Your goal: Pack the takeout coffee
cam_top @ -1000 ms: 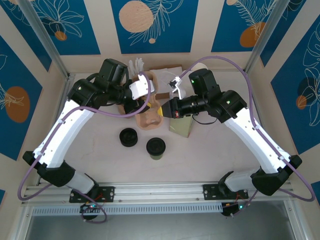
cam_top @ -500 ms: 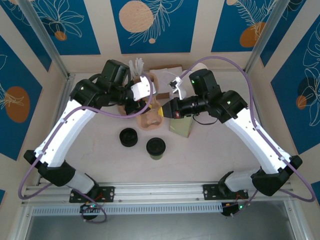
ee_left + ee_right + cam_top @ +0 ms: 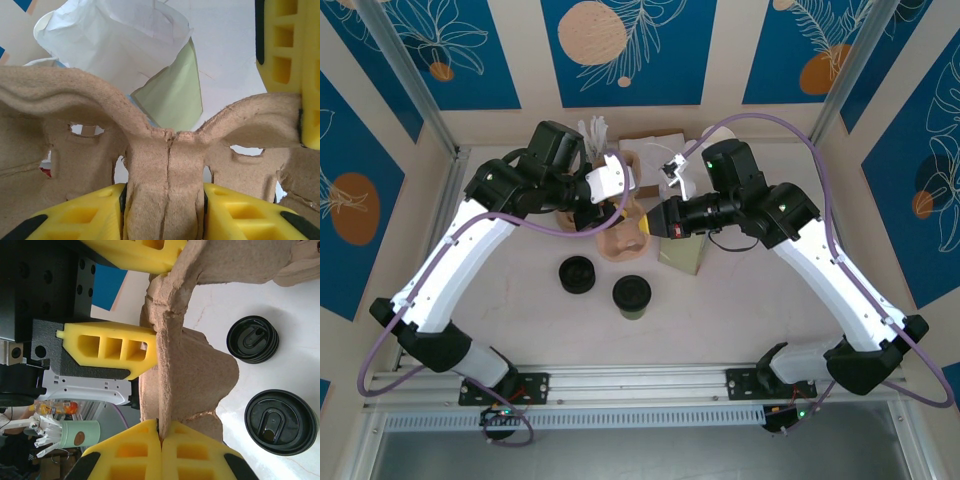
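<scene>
Left pincer [image 3: 165, 212], right pincer [image 3: 160, 434] both clamp pulp carrier [image 3: 75, 100]; takeout coffee [image 3: 632, 296] apart on table [image 3: 720, 320].

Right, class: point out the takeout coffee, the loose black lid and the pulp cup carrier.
takeout coffee [image 3: 631, 292], top view, on its black lid.
loose black lid [image 3: 578, 273], top view, on its centre.
pulp cup carrier [image 3: 165, 170], left wrist view, on its centre ridge.

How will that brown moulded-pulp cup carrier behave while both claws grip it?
Probably stiff but fragile: the brown moulded-pulp cup carrier shows a crack down its centre rib, right where the left claw pinches. Likely light: its wall looks thin where the right claw clamps an edge. Pulling apart could tear it.
</scene>
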